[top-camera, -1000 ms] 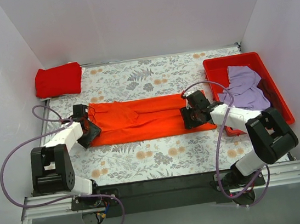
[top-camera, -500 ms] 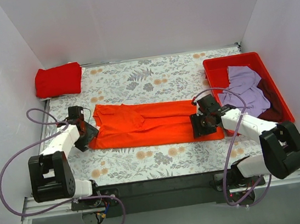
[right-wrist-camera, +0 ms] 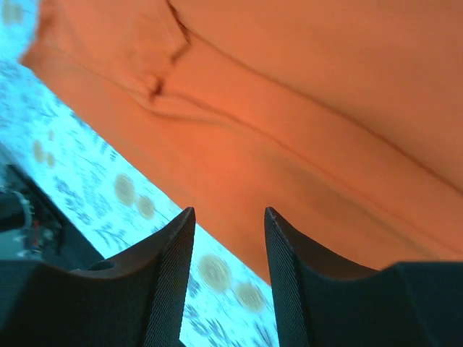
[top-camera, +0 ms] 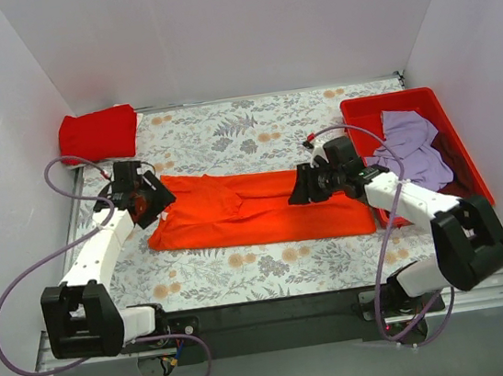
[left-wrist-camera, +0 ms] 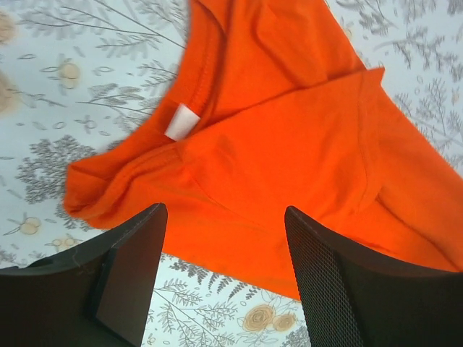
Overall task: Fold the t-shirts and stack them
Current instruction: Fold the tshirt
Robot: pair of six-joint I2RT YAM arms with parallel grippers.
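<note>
The bright orange t-shirt (top-camera: 255, 211) lies on the table as a long folded strip. Its collar with a white tag (left-wrist-camera: 181, 121) is at the left end. My left gripper (top-camera: 150, 203) hovers open and empty over that collar end (left-wrist-camera: 223, 217). My right gripper (top-camera: 304, 188) hovers open and empty over the strip's right part (right-wrist-camera: 228, 213), about midway between its front and back edges. A folded deeper red t-shirt (top-camera: 97, 134) sits at the far left corner. The pale lavender t-shirt (top-camera: 410, 144) and the dark maroon one (top-camera: 460, 186) lie crumpled in the bin.
The rigid red plastic bin (top-camera: 357, 111) stands at the right side of the floral table cover (top-camera: 226, 136), close behind my right arm. White walls enclose the table on three sides. Purple cables loop beside both arms.
Both grippers dragged the orange strip toward the near edge, then let go of it. They now sit open well above its left end and right part, a little farther back.
</note>
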